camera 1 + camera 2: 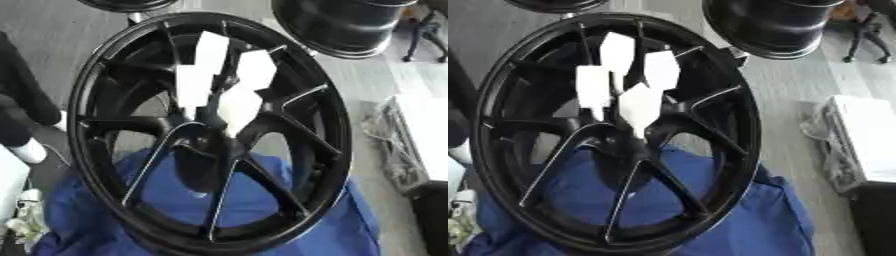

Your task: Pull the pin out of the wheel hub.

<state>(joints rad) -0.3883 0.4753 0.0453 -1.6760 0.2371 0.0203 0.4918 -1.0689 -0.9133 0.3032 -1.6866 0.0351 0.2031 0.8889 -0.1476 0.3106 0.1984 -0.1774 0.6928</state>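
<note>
A black spoked wheel hub (210,135) stands tilted on a blue cloth (262,210), white tags (210,52) at its centre. Neither robot hand is visible, so their state cannot be told.

Wheel hub (210,132): black, multi-spoke, silver-edged spokes, standing tilted on its rim upon blue cloth (262,225). Four white paper-like tags (223,82) clustered about hub centre, above the cloth. Pin not discernible.

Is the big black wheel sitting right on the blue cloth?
Touching. In the left eye view the wheel's lower rim presses into the blue cloth, which bunches up round it with no gap showing.
</note>
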